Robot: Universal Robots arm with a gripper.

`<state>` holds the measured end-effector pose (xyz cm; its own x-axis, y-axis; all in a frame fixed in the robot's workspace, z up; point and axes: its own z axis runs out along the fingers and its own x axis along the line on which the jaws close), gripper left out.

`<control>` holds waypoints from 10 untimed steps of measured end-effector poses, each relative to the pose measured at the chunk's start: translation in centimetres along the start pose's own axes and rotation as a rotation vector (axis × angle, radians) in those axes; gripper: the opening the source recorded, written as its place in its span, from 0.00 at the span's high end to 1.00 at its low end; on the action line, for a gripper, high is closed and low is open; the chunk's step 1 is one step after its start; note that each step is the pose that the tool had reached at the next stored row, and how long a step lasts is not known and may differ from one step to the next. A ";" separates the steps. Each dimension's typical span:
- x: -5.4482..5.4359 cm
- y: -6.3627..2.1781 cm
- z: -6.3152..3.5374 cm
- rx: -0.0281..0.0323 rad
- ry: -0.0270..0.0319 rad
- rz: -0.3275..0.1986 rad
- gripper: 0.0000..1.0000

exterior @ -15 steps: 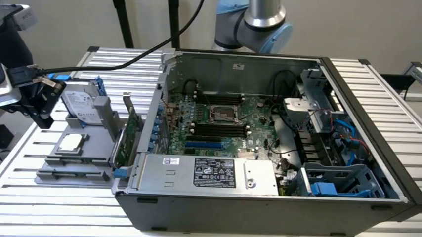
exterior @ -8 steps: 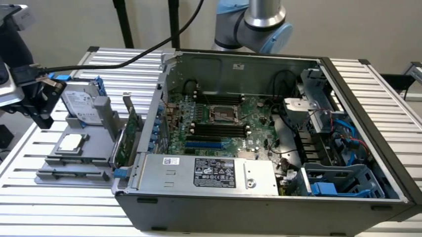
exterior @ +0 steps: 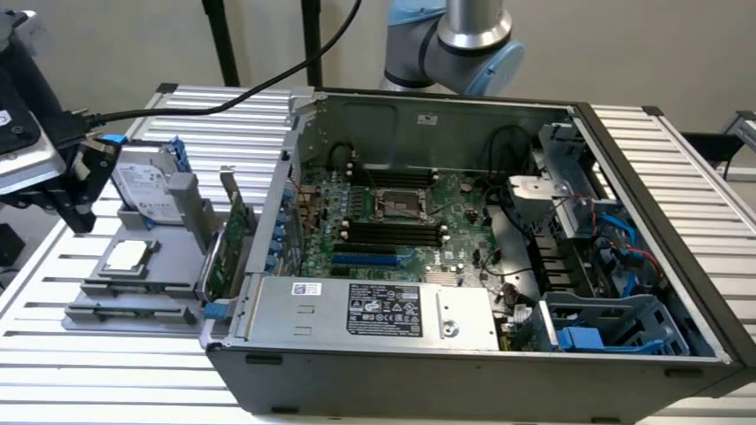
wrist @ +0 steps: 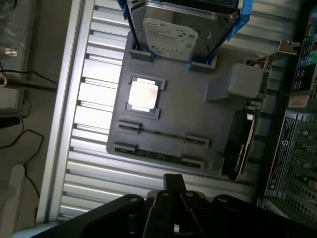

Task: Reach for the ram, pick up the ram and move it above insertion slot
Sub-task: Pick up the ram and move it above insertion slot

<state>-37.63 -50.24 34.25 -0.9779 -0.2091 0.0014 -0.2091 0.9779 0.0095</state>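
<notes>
While the gripper [exterior: 78, 212] hung near the gray fixture [exterior: 165, 270], at nine o'clock from the open computer case [exterior: 473, 372] in the exterior view, the ram [wrist: 158, 154] sat in the fixture's outer slot, apart from the gripper. That slot was at six o'clock from the processor [exterior: 127, 257], and the hard drive [exterior: 148, 181] stood at twelve. The gripper was closed.

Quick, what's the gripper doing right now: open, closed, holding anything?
Gripper: closed; it is not holding the ram, which lies in the grey tray.
</notes>
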 end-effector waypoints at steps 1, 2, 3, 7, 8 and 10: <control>0.0 0.00 0.03 0.0000 0.0001 -0.018 0.89; 0.0 0.00 0.06 0.0001 0.0003 -0.036 0.89; 0.0 0.00 0.09 0.0001 0.0005 -0.054 0.89; 0.0 0.00 0.23 0.0002 0.0012 -0.127 0.89; 0.0 -0.01 0.27 0.0002 0.0013 -0.145 0.89; 0.0 -0.01 0.34 0.0003 0.0017 -0.181 0.89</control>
<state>-37.63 -50.24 33.91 -0.9243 -0.3817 0.0014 -0.3817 0.9243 0.0095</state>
